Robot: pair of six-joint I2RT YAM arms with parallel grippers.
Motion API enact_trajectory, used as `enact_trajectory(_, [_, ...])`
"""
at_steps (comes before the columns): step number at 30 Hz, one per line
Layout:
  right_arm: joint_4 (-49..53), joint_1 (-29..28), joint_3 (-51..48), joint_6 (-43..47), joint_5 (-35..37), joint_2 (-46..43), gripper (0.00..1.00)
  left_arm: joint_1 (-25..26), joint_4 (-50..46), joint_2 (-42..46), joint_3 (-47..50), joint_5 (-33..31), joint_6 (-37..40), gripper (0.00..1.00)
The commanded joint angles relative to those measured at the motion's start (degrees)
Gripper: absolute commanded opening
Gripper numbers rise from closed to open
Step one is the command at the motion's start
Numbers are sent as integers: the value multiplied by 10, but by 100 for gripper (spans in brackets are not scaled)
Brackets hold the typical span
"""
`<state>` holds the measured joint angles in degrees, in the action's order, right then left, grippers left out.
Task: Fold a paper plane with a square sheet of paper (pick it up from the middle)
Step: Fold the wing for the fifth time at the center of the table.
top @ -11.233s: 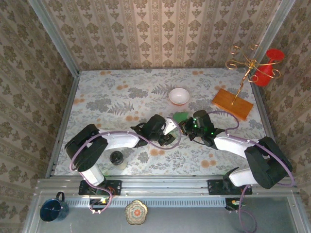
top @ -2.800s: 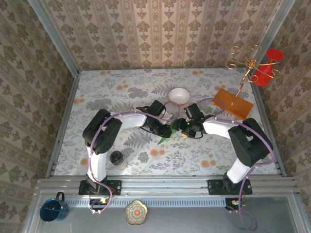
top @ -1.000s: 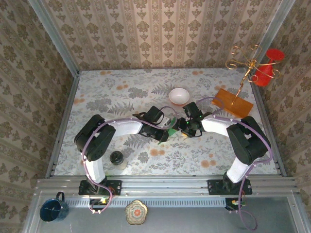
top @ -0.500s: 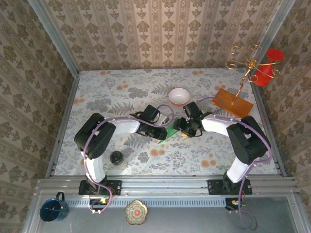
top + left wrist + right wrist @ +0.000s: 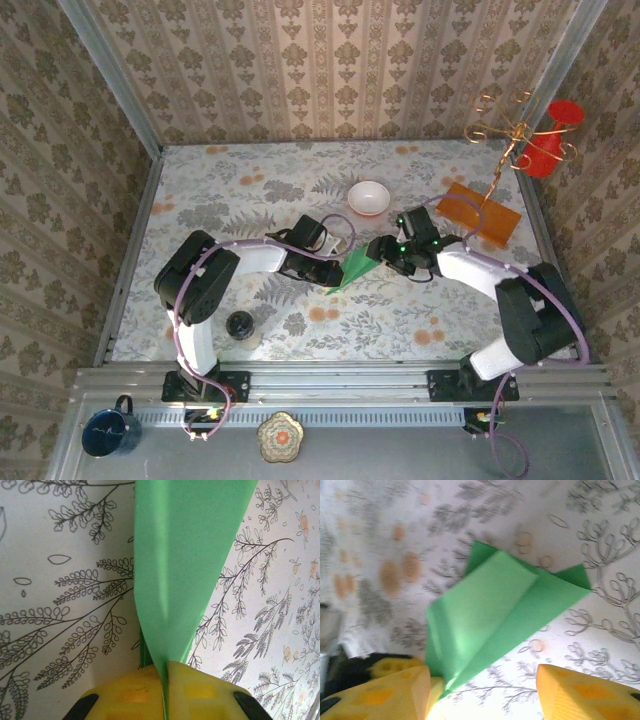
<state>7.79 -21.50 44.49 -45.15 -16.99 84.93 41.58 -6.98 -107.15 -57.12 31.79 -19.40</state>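
Paper plane [image 5: 352, 268] sits mid-counter [image 5: 250, 210] between the two claws, and its long axis runs slantwise from near-left to far-right. Whether it rests on the surface or hangs just above it, I cannot tell.

Left claw [image 5: 165, 677] has the nearer, narrow end. Its yellow fingers [image 5: 125, 695] are pressed together on the centre fold, and the green paper widens as it runs straight away from them.

Right claw [image 5: 482, 690] stands at the farther, wider end with its jaws apart. The folded wings lie just ahead of the gap, and one corner reaches in beside one finger [image 5: 385, 692]; contact is unclear.

The coming move, as I judge it, turns on the right claw closing across that far end while the left one holds the axis steady. Beyond stand the bowl [image 5: 369, 197] and the board [image 5: 478, 213], well apart from the fold.
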Motion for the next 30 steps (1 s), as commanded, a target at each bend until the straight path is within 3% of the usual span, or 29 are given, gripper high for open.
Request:
enact_trajectory(1, [-44, -10, -18, 3, -42, -21, 58, -2, -19, -16, 10, -2, -10, 13])
enact_trajectory(6, [-81, -42, -1, -21, -56, 4, 49, -2, -19, -16, 10, -2, -11, 14])
enact_trajectory(14, [-100, -68, 40, -57, -33, 96, 26, -2, -17, -17, 12, -4, -13, 16])
enact_trajectory(30, [-69, -70, 46, -47, 4, 131, 24, -2, -11, -14, 20, 4, -14, 18])
